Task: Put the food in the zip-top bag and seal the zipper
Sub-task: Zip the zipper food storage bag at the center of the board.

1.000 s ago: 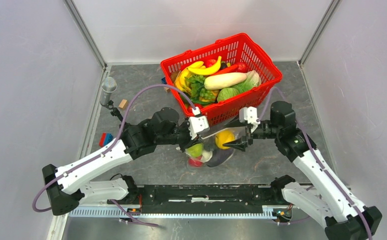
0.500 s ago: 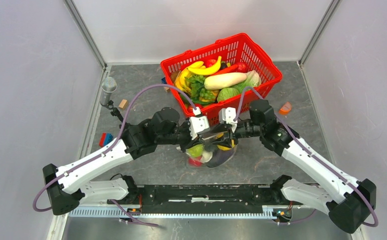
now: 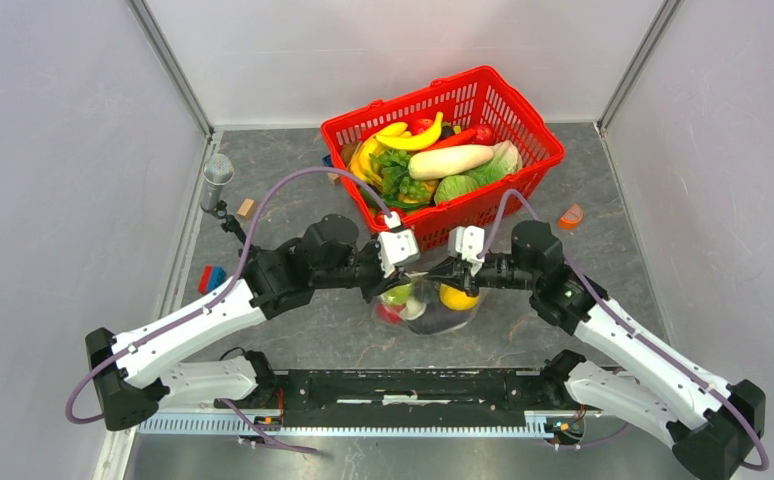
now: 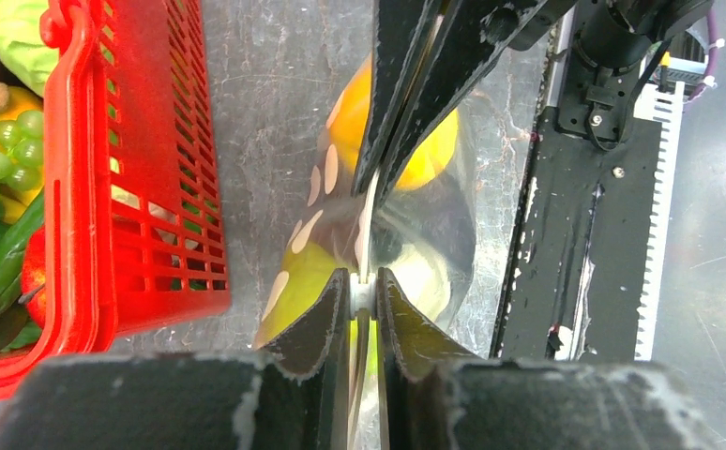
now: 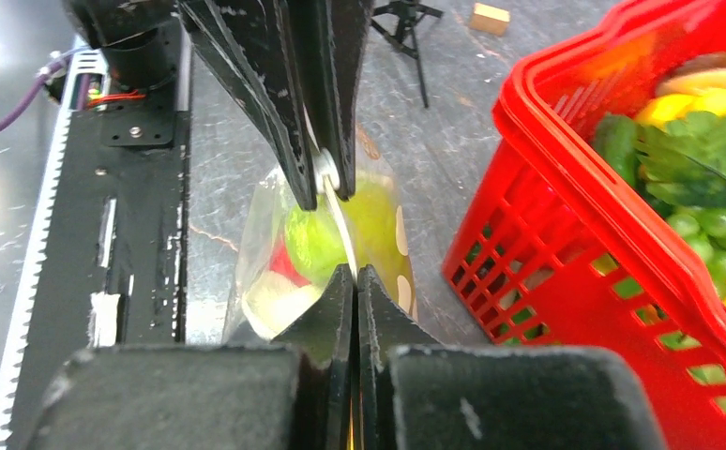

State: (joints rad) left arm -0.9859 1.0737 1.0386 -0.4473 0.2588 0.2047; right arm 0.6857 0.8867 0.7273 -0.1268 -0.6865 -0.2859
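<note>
The bag is seen in the middle of the table, at 6 o'clock from the red basket. Food is already packed inside it: a yellow citrus, a green pear, a red fruit and something white, which may be the radish. So the filling part is judged to be done, though much more toy food is seen in the basket.

The zipper is held along the top edge of the bag. It is pinched by the left gripper on the 9 o'clock side and by the right gripper on the 3 o'clock side. In both wrist views the two fingers of the right gripper are pressed tight on the thin strip, and those of the left gripper are held a little apart by the white zipper slider. The two grippers are set close, tip facing tip, but are not touching.

The sealing is judged to be under way. The short bit of strip between the two grippers looks flat and closed. The parts behind each gripper are hidden, so it cannot be told if the whole zipper is shut. What is left, it is thought, is for the strip to be pressed along to its ends and for the bag to be let go.
</note>
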